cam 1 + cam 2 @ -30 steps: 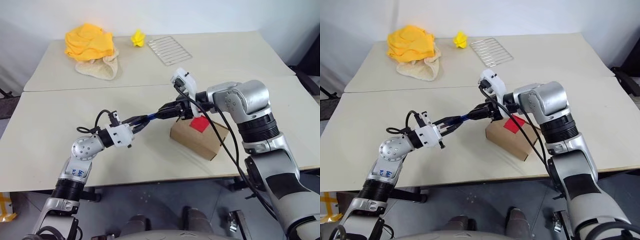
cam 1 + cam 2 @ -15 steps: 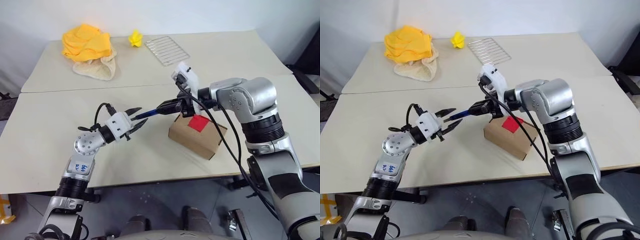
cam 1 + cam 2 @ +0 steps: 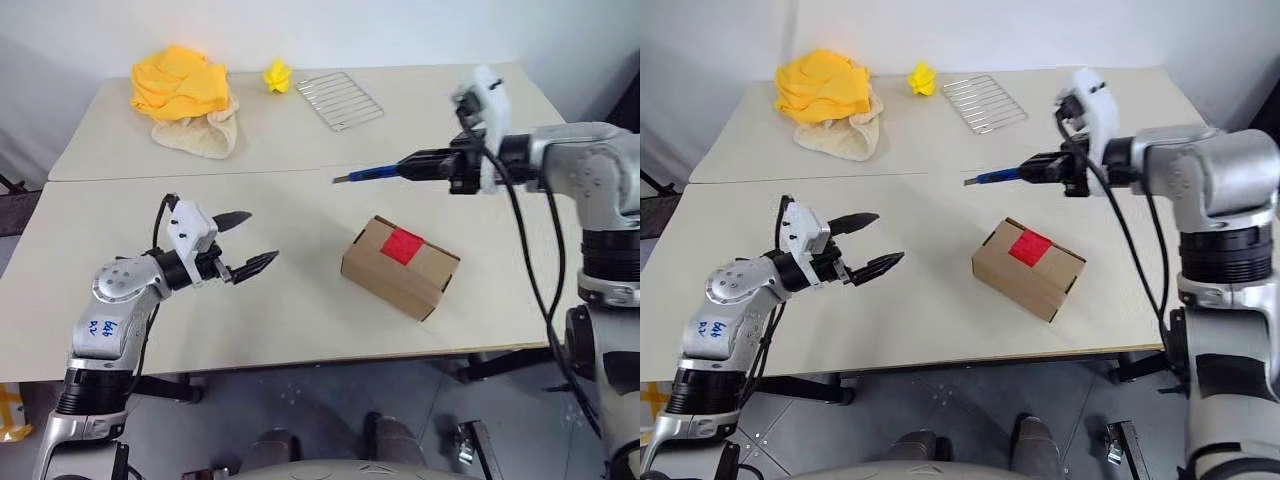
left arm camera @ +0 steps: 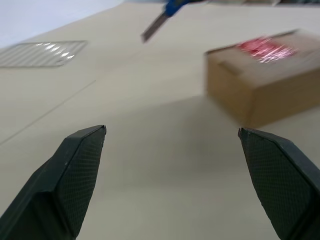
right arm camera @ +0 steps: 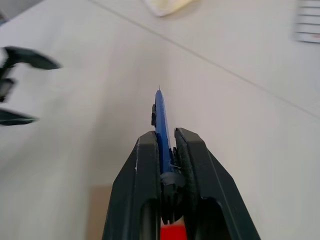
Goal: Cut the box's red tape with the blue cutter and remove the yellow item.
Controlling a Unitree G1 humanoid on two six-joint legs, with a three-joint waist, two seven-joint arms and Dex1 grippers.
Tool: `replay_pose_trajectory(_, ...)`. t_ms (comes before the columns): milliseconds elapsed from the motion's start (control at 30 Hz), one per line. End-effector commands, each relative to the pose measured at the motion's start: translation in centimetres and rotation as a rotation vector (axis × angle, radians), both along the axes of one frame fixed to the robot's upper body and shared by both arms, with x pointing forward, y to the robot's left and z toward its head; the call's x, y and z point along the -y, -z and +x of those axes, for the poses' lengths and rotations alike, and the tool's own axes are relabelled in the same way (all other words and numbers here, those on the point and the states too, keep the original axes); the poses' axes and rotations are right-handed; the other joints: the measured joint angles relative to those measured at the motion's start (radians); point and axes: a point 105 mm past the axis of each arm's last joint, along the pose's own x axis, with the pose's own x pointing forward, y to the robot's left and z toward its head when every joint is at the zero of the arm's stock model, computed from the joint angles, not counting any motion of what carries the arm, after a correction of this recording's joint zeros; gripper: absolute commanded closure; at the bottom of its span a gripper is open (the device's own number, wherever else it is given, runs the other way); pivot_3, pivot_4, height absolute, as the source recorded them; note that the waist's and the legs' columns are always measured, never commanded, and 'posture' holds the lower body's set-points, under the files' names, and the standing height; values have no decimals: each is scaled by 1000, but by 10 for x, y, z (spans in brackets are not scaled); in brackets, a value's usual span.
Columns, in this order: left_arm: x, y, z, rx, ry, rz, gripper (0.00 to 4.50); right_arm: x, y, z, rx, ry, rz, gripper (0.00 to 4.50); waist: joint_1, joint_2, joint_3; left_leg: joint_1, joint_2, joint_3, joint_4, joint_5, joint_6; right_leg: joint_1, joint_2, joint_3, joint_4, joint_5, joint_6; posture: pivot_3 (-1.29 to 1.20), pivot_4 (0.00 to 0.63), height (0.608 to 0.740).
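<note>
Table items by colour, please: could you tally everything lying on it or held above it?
Yellow: 2, cloth heap and paper lump
Cream: 1, cloth
Silver: 1, wire rack
Brown: 1, box
Red: 1, tape
Blue: 1, cutter
Total: 7

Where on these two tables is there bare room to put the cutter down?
Free: the near table between the open left gripper and the box, and the far table right of the wire rack. Crowded: the far-left corner, with the orange-yellow cloth heap and a small yellow lump.
</note>
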Motion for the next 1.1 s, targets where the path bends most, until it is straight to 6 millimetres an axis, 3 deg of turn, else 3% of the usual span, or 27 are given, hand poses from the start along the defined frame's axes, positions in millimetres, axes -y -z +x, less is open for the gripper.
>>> replay_pose_trajectory(33,33,-1,-9,-47,85,-71,0,18,-20,-15,74,30,14,4339,10,0,0,0,0,0,0,0,0,0,0,0,0,0,0,0,150,740)
replay_pose_trajectory(100,53,-4,-13,-99,143,-120,0,29,-17,-23,68,61,-2,4339,13,-1,0,0,0,0,1,0,0,0,0,0,0,0,0,0,150,740)
replay_pose_trajectory(167,73,-5,-19,-157,209,-127,402,37,-13,-32,58,78,-19,4339,21,-2,1,0,0,0,1,0,0,0,0,0,0,0,0,0,150,740)
replay_pose_trajectory(433,117,-39,-11,-125,250,-172,2689,57,-2,-60,41,153,-38,4339,37,-3,2,0,0,2,2,0,0,0,0,1,1,0,0,0,150,740)
replay_pose_trajectory(633,138,-29,-9,-195,296,-115,4485,64,4,-67,45,195,-25,4339,37,-3,2,0,0,3,2,0,0,0,0,2,0,0,0,0,150,740)
replay_pose_trajectory(900,154,0,1,-246,241,-57,4500,66,16,-73,35,223,-9,4339,39,-4,2,0,0,3,2,0,0,0,0,2,0,0,0,0,150,740)
replay_pose_trajectory(1100,156,10,-1,-254,247,-31,4500,60,19,-72,36,206,12,4339,37,-4,2,0,-1,3,2,0,0,1,0,2,0,0,1,0,150,740)
